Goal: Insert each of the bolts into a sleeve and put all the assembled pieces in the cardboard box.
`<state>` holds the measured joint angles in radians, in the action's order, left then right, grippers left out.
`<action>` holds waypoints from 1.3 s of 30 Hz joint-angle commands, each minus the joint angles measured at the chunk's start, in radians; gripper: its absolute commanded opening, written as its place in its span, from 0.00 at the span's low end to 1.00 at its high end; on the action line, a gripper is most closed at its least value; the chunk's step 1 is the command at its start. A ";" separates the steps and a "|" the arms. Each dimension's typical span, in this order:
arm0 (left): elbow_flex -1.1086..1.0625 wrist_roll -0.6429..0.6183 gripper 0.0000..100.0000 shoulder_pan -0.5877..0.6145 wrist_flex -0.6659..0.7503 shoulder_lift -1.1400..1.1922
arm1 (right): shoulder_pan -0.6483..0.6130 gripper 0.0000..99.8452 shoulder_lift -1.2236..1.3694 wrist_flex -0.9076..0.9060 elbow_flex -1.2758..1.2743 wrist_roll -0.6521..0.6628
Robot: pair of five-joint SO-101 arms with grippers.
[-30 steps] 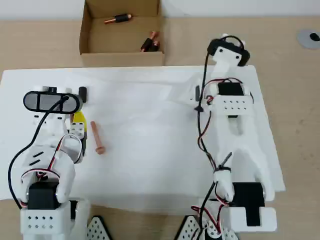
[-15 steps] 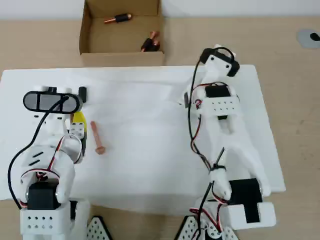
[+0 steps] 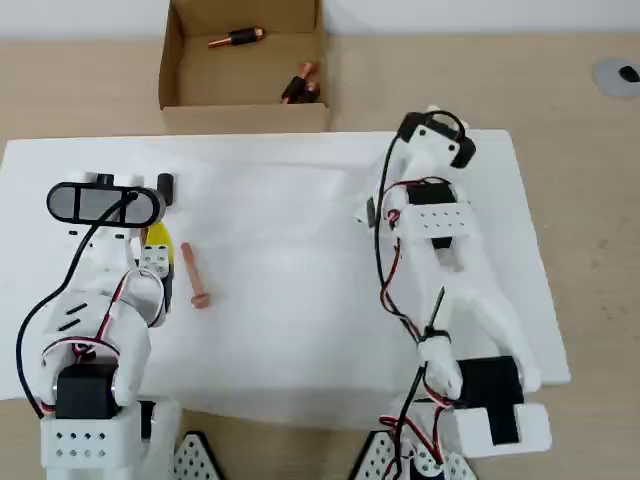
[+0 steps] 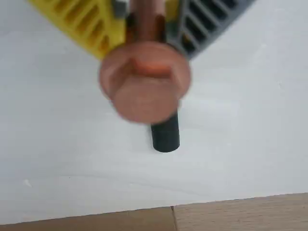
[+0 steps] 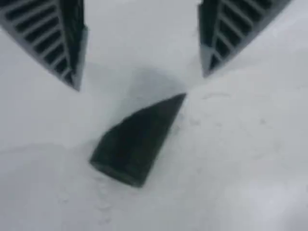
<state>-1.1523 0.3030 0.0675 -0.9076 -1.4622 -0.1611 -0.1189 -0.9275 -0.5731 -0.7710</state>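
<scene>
Bolt (image 4: 144, 89), copper-coloured, is pinched by its shaft in the left gripper (image 4: 147, 48). One yellow finger (image 4: 77, 19) and one grey finger (image 4: 211, 19) are pressed against either side of the shaft. The broad head points toward the wrist camera. Whether the head touches the white sheet (image 3: 290, 300) cannot be told.

Sleeve (image 4: 166, 134), black, lies on the sheet just beyond the bolt head in the left wrist view, roughly in line with the shaft. It is apart from both fingers. From the high view, this sleeve sits near the far-left part of the sheet, ahead of the left arm.

Right gripper (image 5: 142, 76) is spread wide, both dark fingers well apart and holding nothing. A second sleeve (image 5: 134, 144) lies tilted on the sheet just past the fingertips, in line with the gap, touching neither finger. From the high view, the right arm stretches over the right half of the sheet.

Cardboard box (image 3: 165, 70) stands open on the table (image 3: 580, 200), just beyond the far edge of the sheet. One assembled piece (image 3: 235, 38) lies near its back wall. A small cluster (image 3: 300, 85) of black and copper parts lies by its right wall, count unclear.
</scene>
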 commanded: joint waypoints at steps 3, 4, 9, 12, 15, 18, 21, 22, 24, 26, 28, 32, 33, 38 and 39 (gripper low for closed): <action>0.005 -0.009 0.01 -0.006 0.002 -0.016 | 0.042 0.18 -0.004 0.080 0.016 -0.006; 0.005 -0.009 0.01 -0.006 0.002 -0.016 | 0.047 0.18 -0.004 0.092 0.015 -0.005; 0.005 -0.009 0.01 -0.005 0.002 -0.016 | 0.093 0.18 0.064 0.121 0.021 -0.008; 0.005 -0.009 0.01 -0.005 0.000 -0.016 | 0.130 0.18 0.097 0.144 0.022 -0.008; 0.005 -0.009 0.01 -0.011 0.000 -0.016 | 0.137 0.18 0.120 0.149 0.021 -0.008; 0.005 -0.009 0.01 -0.011 0.000 -0.016 | 0.134 0.18 0.148 0.164 0.021 -0.008; 0.005 -0.009 0.01 -0.011 0.000 -0.016 | 0.130 0.18 0.182 0.195 0.021 -0.002; 0.005 -0.009 0.01 -0.011 0.000 -0.016 | 0.119 0.18 0.193 0.199 0.022 -0.002; 0.005 -0.009 0.01 -0.011 0.000 -0.016 | 0.093 0.18 0.208 0.203 0.022 -0.002; 0.005 -0.009 0.01 -0.011 0.000 -0.016 | 0.062 0.17 0.213 0.203 0.022 -0.002; 0.005 -0.009 0.01 -0.011 0.000 -0.016 | 0.038 0.12 0.213 0.204 0.027 -0.002; 0.003 -0.009 0.01 -0.008 0.000 -0.016 | 0.016 0.01 0.219 0.198 0.050 -0.002; 0.003 -0.009 0.01 -0.008 0.000 -0.016 | 0.016 0.02 0.219 0.198 0.050 -0.002; 0.003 -0.009 0.01 -0.011 0.000 -0.016 | 0.022 0.01 0.213 0.178 0.084 -0.002; 0.003 -0.009 0.01 -0.011 0.000 -0.016 | 0.022 0.01 0.213 0.163 0.107 -0.005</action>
<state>-1.1523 0.3030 0.0675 -0.9076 -1.4622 -0.1212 0.0944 -0.7480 -0.5393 -0.7725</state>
